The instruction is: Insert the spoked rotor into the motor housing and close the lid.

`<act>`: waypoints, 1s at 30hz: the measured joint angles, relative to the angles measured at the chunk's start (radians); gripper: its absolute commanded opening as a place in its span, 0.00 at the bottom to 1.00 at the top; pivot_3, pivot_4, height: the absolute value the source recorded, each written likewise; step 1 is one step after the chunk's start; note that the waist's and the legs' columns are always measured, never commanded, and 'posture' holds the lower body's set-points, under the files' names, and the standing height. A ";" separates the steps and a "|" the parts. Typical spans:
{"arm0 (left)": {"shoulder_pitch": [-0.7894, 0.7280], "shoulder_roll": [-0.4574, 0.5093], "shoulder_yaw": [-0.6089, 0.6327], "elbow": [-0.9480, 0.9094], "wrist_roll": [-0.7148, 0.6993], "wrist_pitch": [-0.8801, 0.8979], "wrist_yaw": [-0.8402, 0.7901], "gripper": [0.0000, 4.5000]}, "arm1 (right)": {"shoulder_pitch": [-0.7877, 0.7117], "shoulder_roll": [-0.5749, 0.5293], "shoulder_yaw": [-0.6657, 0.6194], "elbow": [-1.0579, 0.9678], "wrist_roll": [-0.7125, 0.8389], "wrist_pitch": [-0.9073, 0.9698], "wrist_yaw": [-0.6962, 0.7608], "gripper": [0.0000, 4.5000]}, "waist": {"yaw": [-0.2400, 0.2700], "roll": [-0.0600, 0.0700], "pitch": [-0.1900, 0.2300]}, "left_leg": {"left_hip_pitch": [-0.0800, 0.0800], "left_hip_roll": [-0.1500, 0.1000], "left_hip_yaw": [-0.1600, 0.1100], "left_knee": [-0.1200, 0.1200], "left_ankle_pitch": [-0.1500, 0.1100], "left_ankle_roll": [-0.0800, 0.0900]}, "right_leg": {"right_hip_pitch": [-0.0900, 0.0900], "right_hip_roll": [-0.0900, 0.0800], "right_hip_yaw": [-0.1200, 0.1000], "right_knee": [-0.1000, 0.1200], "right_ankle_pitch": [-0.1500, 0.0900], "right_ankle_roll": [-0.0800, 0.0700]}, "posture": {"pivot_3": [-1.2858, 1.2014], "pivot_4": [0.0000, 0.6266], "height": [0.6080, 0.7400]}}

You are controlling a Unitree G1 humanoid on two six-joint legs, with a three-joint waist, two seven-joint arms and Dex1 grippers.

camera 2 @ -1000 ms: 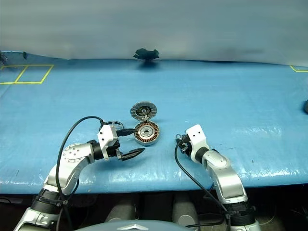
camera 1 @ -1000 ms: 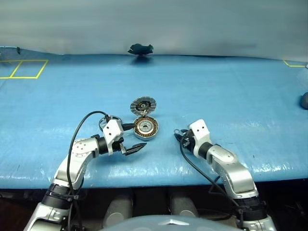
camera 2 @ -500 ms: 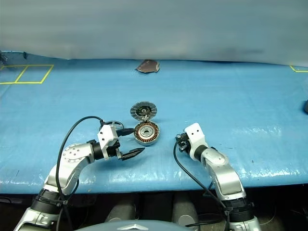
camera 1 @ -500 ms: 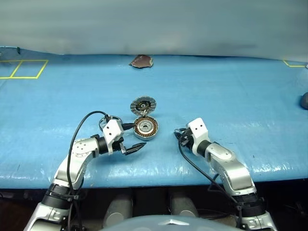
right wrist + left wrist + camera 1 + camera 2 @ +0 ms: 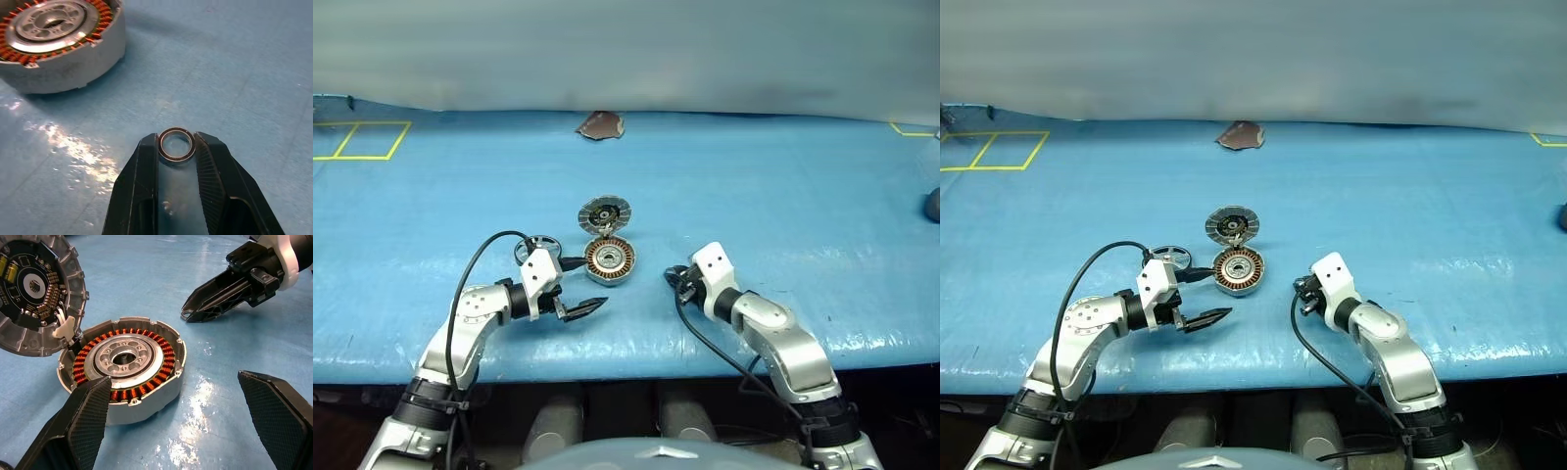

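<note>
The motor housing sits open on the blue table, its copper winding ring showing. The lid is tilted up behind it, joined at the rim, with its grey ribbed inner face toward me. The spoked rotor lies flat just behind my left wrist. My left gripper is open just left of the housing, holding nothing. To the right of the housing, my right gripper is shut on a small plain metal ring at its fingertips.
A brownish scrap lies at the table's far edge. Yellow tape squares mark the far left, and a dark object sits at the right edge. The table's front edge runs just below both arms.
My right gripper has closed on the small ring that lay on the table and shifted slightly left toward the housing. The left gripper has stayed open in place.
</note>
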 measured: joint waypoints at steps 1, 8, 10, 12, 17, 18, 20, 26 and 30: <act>0.000 0.003 0.000 0.000 0.000 0.000 -0.002 1.00 | -0.016 0.001 0.008 -0.018 0.008 0.007 0.007 0.16 | 0.000 0.000 0.000 | 0.000 0.000 0.000 0.000 0.000 0.000 | 0.000 0.000 0.000 0.000 0.000 0.000 | 0.52 0.24 1.00; 0.008 0.017 0.008 0.000 0.000 -0.001 -0.005 1.00 | -0.125 0.029 0.081 -0.076 0.038 0.031 0.024 0.16 | 0.000 0.000 0.000 | 0.000 0.000 -0.001 0.000 0.000 0.000 | 0.000 0.000 0.000 0.000 0.000 0.000 | 0.52 0.24 1.00; 0.010 0.018 0.013 0.000 0.000 -0.001 -0.003 1.00 | -0.152 0.041 0.112 -0.053 0.037 0.029 0.029 0.16 | 0.000 0.000 0.000 | 0.000 0.000 -0.001 0.000 0.000 0.000 | -0.001 0.000 0.000 0.000 0.000 0.000 | 0.52 0.24 1.00; 0.011 0.018 0.014 0.000 0.001 -0.001 -0.002 1.00 | -0.166 0.055 0.137 -0.021 0.036 0.026 0.033 0.16 | 0.000 0.000 0.000 | 0.000 0.000 -0.001 0.000 0.000 0.000 | 0.000 0.000 0.000 0.000 0.000 0.000 | 0.52 0.24 1.00; 0.013 0.018 0.018 0.000 0.001 -0.002 0.003 1.00 | -0.223 0.102 0.163 0.092 0.029 -0.008 0.032 0.16 | -0.001 0.000 0.000 | 0.000 0.000 -0.001 0.000 0.000 0.000 | -0.001 0.000 0.000 0.000 0.000 0.000 | 0.52 0.24 1.00; 0.013 0.018 0.018 0.000 0.001 -0.002 0.004 1.00 | -0.234 0.108 0.164 0.111 0.025 -0.020 0.032 0.16 | -0.001 0.000 0.000 | 0.000 0.000 -0.001 0.000 0.000 0.000 | -0.001 0.001 0.000 0.000 0.000 0.000 | 0.52 0.24 1.00; 0.013 0.017 0.018 0.000 0.001 -0.004 0.005 1.00 | -0.255 0.117 0.168 0.156 0.015 -0.044 0.033 0.16 | 0.000 0.000 0.000 | 0.000 0.000 -0.001 0.000 0.000 0.000 | -0.001 0.001 0.000 0.000 0.001 -0.001 | 0.52 0.24 1.00; 0.014 0.012 0.020 0.000 0.002 -0.013 0.026 1.00 | -0.262 0.128 0.169 0.201 0.006 -0.064 0.037 0.16 | -0.001 0.000 0.000 | 0.000 0.000 -0.001 0.000 0.000 0.000 | -0.001 0.001 0.000 0.000 0.003 -0.005 | 0.52 0.24 1.00; 0.018 0.011 0.020 0.000 0.001 -0.027 0.032 1.00 | -0.263 0.133 0.169 0.224 0.001 -0.072 0.040 0.16 | -0.002 0.000 0.000 | 0.000 0.000 -0.001 0.000 0.000 0.000 | -0.001 0.001 0.000 0.000 0.003 -0.005 | 0.52 0.24 1.00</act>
